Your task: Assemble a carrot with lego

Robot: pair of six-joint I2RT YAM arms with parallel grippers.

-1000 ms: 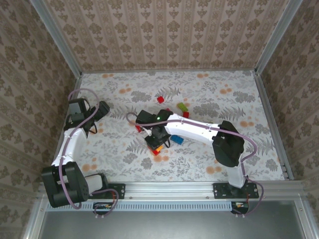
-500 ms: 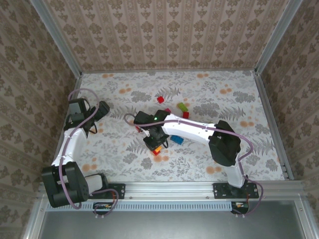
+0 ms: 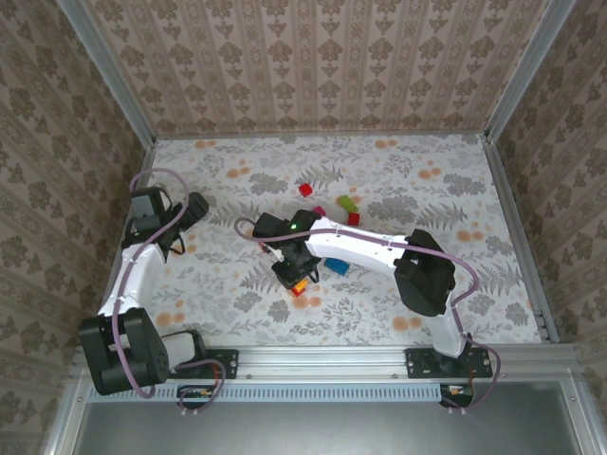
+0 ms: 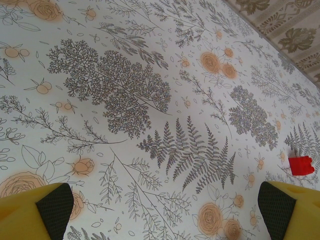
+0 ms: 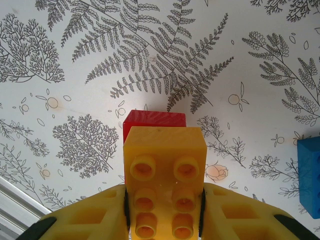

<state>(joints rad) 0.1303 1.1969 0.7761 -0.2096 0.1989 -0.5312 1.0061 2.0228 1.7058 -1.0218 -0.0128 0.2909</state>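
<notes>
Clamping a yellow-orange brick (image 5: 165, 155) by its long sides, the right gripper (image 5: 164, 207) hangs low over the middle of the table (image 3: 427, 190), and its yellow fingers (image 5: 95, 217) press flat against the brick, studs facing the wrist camera. A red brick (image 5: 154, 119) shows just past the held brick's far end; I cannot tell whether the two are joined. From above, the right gripper (image 3: 296, 270) points down at the flowered surface, with a sliver of red and orange peeking out beneath it. A blue brick (image 3: 337, 266) lies just beside it, on the side of the right arm's base. Further back, toward the far wall, sit a green brick (image 3: 347, 203), a second red brick (image 3: 305, 190) and a third red brick (image 3: 353, 219), loose and near each other. Well apart, on the left side of the table, the left gripper (image 3: 196, 207) hovers with its jaws spread wide and nothing between them; its dark pads (image 4: 55, 202) frame bare patterned tabletop.
</notes>
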